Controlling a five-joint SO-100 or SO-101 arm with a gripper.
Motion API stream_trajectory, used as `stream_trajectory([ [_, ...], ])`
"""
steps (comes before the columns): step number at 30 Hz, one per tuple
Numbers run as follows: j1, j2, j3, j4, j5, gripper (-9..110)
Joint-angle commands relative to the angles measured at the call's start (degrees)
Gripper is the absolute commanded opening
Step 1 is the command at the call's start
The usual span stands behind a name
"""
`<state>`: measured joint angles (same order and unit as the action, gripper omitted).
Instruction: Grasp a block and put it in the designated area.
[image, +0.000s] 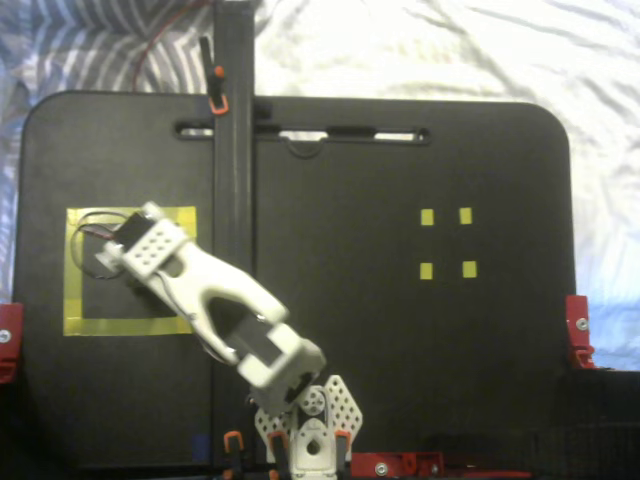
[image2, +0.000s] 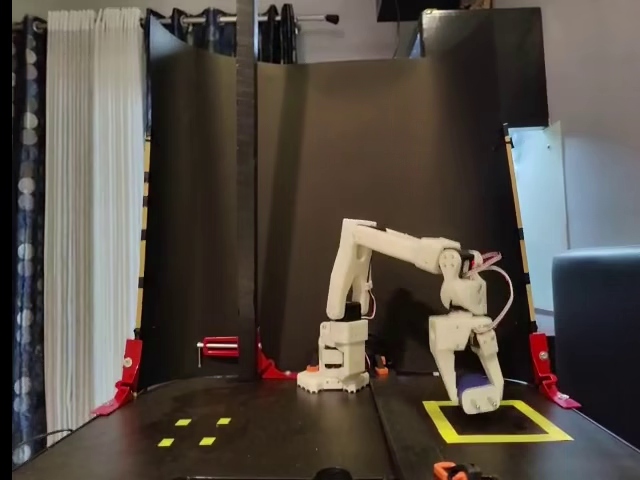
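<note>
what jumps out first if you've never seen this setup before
The white arm stands out against the black board and backdrop, bent down over the yellow tape square at the left of the top-down fixed view. In the front fixed view its gripper hangs low over that square with a dark blue block between its fingers. Four tiny yellow markers sit on the opposite side.
</note>
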<state>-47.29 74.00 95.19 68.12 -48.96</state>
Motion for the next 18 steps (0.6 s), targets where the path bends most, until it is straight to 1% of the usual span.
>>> stream_trajectory([
  [1,-0.3,-0.4,-0.3,-1.0,0.3,19],
  [18,-0.7,-2.5,-0.3,-1.8,0.3,20],
])
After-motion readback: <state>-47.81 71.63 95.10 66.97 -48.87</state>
